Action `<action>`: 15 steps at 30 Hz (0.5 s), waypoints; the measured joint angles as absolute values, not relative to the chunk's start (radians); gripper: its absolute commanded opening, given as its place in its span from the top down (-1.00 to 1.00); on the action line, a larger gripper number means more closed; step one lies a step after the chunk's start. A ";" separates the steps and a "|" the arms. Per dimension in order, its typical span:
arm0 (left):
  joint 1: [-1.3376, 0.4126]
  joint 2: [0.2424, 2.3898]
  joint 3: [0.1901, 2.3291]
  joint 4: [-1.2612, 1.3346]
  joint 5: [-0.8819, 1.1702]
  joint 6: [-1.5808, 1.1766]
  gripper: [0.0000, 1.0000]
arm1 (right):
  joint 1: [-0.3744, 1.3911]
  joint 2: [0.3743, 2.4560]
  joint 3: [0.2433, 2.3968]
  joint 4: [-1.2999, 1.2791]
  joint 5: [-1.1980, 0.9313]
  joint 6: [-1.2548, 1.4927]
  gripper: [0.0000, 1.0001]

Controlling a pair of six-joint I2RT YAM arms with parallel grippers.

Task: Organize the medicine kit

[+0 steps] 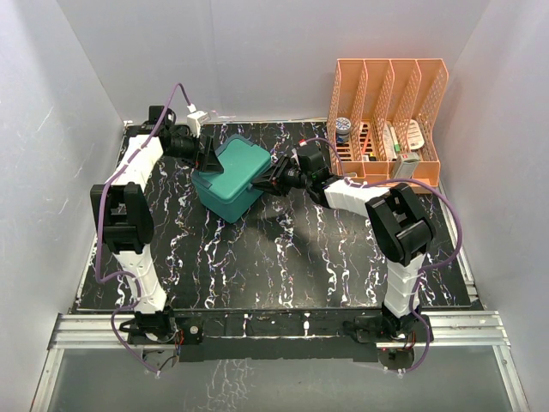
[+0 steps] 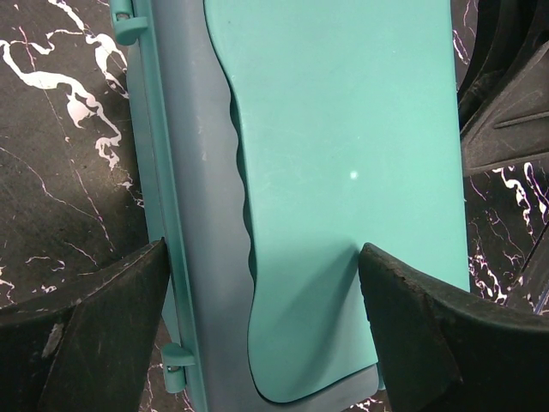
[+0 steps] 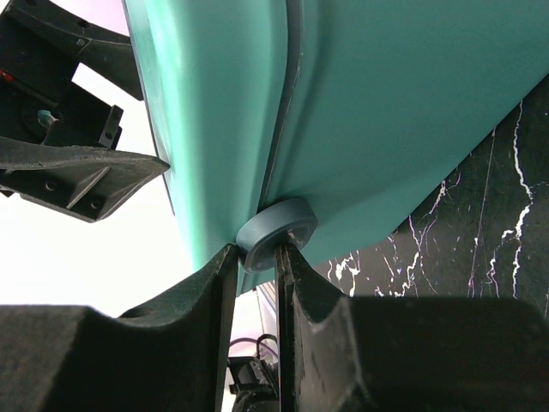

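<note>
Wide left gripper straddles medicine kit — right gripper pinches its latch

Far centre of the black marbled table: teal kit, tilted. At its far-left side, the left claw; at its right edge, the right claw, both close against it. Far right corner: orange rack, small items in its slots.
</note>
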State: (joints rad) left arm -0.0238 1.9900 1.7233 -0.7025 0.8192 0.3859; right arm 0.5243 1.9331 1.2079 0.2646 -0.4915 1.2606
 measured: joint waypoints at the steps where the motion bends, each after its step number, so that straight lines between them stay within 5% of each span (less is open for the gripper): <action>1: -0.024 1.988 1.721 -0.700 0.819 0.385 -0.69 | 0.524 1.933 1.208 0.265 -0.493 1.260 0.53; 9: -0.027 1.989 1.750 -0.709 0.792 0.345 -0.80 | 0.524 1.924 1.216 0.194 -0.458 1.207 -0.21; 15: -0.021 2.040 1.945 -0.765 0.783 0.286 -0.82 | 0.525 1.837 1.217 0.062 -0.354 1.128 -0.33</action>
State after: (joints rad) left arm -0.0212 2.0396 1.9453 -0.7647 0.7826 0.2859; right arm 0.5251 1.8370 1.2171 0.0624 -0.3538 1.1278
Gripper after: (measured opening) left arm 0.906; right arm 0.653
